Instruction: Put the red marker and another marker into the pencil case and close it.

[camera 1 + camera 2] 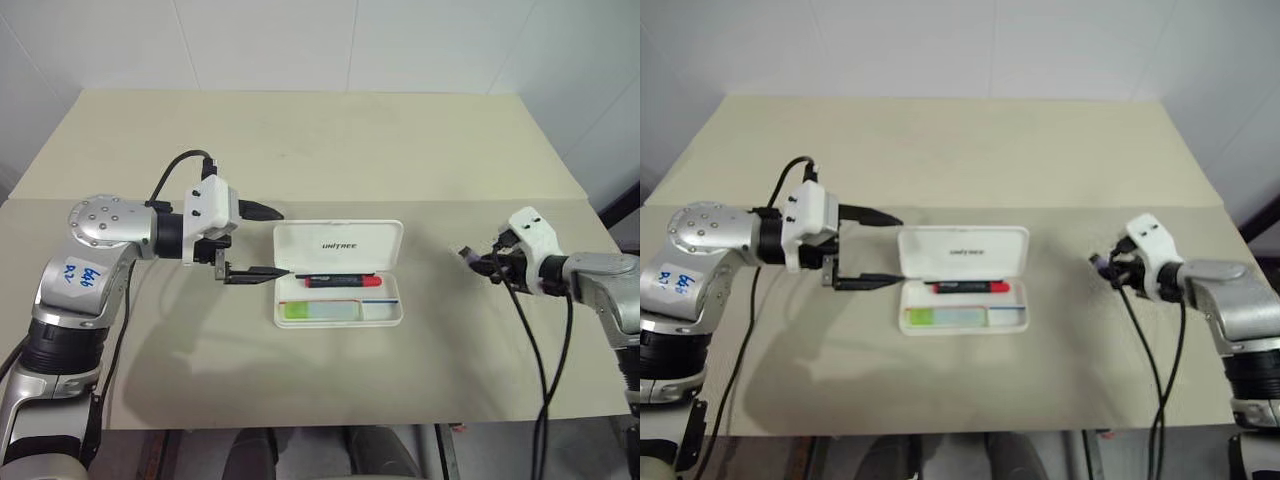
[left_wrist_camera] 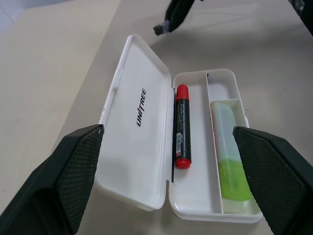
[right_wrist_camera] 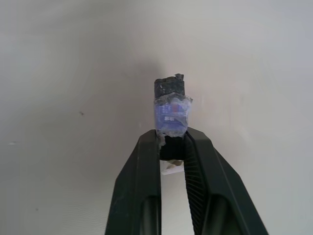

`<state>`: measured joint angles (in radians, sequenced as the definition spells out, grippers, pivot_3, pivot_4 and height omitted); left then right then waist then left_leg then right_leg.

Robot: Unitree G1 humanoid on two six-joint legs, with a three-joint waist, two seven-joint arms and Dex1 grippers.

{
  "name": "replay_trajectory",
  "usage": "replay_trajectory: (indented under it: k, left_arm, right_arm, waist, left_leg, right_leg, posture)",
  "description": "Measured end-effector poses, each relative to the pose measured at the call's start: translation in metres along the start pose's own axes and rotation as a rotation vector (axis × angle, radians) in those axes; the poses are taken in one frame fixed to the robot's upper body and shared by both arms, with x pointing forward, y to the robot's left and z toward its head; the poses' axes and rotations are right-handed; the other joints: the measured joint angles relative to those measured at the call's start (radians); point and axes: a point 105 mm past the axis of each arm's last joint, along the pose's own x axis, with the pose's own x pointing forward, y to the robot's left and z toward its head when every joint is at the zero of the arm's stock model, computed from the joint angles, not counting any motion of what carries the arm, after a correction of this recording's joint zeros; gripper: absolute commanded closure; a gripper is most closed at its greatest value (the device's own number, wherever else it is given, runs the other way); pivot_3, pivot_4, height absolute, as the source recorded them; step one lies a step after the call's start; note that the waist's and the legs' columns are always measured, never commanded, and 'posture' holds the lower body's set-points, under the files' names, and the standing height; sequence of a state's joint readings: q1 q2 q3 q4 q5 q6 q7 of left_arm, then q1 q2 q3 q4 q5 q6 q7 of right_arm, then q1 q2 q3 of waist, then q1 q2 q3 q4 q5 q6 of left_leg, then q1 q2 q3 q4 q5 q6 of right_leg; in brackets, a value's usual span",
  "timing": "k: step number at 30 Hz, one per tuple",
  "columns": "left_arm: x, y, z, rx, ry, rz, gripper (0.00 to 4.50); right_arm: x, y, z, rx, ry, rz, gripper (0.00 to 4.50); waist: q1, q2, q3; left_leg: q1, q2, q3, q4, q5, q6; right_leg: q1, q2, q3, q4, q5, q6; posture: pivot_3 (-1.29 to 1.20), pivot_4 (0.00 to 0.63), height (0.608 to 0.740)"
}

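Beige surface (image 1: 420, 150) before white walls. The pencil case (image 1: 338, 243) lies open, holding the red marker (image 1: 343, 281) and another marker (image 1: 320, 311); closing remains. Left hand (image 1: 282, 242), fingers apart, beside the case; right hand (image 3: 172, 147) clamped on a small dark-tipped object (image 3: 169, 107).

small dark object (image 3: 169, 105) in right fingers (image 3: 146, 166), identity unclear

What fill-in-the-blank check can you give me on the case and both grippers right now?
The lettering on the lid of the pencil case reads ____.
Beside the red marker in the case lies a highlighter with a bright ____ end.
The left gripper, at the case's side, has its jaws ____.
The right gripper is shut on a small dark object with a ____ label.

Missing words: UNITREE; green; open; blue.
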<state>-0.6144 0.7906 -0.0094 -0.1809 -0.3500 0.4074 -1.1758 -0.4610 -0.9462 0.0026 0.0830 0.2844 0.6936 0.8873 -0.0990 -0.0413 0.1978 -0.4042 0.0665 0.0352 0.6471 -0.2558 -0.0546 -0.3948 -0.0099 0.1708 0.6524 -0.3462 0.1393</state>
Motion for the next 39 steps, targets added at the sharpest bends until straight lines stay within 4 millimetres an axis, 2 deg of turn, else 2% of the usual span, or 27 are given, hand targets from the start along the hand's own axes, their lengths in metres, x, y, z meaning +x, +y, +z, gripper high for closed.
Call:
replay_trajectory:
  k: [5,12,17,23,29,39]
  left_arm:
    - [-0.002,-0.002,-0.003,-0.004,0.009,-0.016,0.0]
    - [-0.003,-0.01,-0.017,-0.045,0.027,-0.029,0.0]
    - [-0.002,-0.018,-0.021,-0.055,0.034,-0.038,0.0]
    - [0.0,-0.032,-0.019,-0.06,0.006,-0.068,0.0]
    - [0.0,-0.045,-0.027,-0.09,0.022,-0.082,0.0]
    - [0.001,-0.045,-0.028,-0.09,0.023,-0.067,0.0]
  right_arm:
    - [-0.005,0.021,0.025,-0.263,-0.062,0.221,4.17]
    - [0.001,0.047,0.044,-0.449,-0.079,0.43,4.17]
    - [0.01,0.068,0.041,-0.502,-0.074,0.547,4.17]
    - [0.013,0.079,0.035,-0.557,-0.062,0.612,4.17]
    - [0.014,0.096,0.034,-0.594,-0.074,0.668,4.17]
    - [0.019,0.118,0.034,-0.612,-0.102,0.735,4.17]
  waist:
    - [-0.002,0.001,0.001]
    - [-0.001,0.001,0.001]
    - [0.004,0.001,0.001]
    - [0.012,0.001,0.002]
    - [0.013,0.001,0.002]
    - [0.013,0.001,0.002]
  left_leg:
    - [0.0,0.0,0.0,0.0,0.0,0.0]
    - [0.0,0.001,0.0,0.001,0.0,0.0]
    - [0.0,0.001,0.0,0.001,0.0,0.0]
    - [0.0,0.001,0.0,0.001,0.0,0.0]
    - [0.0,0.001,0.0,0.001,0.0,0.0]
    - [0.001,0.001,0.0,0.002,0.0,0.0]
  right_leg:
    - [0.0,0.0,0.0,0.0,0.0,0.0]
    - [0.0,-0.001,0.0,0.001,0.0,0.0]
    - [0.0,-0.001,0.0,0.001,-0.001,-0.001]
    - [0.0,-0.001,0.0,0.001,-0.001,-0.001]
    - [0.0,-0.001,0.0,0.001,-0.001,-0.002]
    - [0.0,-0.001,-0.001,0.002,-0.001,-0.002]
  posture:
    - [0.0,0.15,0.74]
    - [0.0,0.15,0.74]
    - [0.0,0.15,0.74]
    - [0.0,0.15,0.74]
    - [0.0,0.15,0.74]
    - [0.0,0.15,0.74]
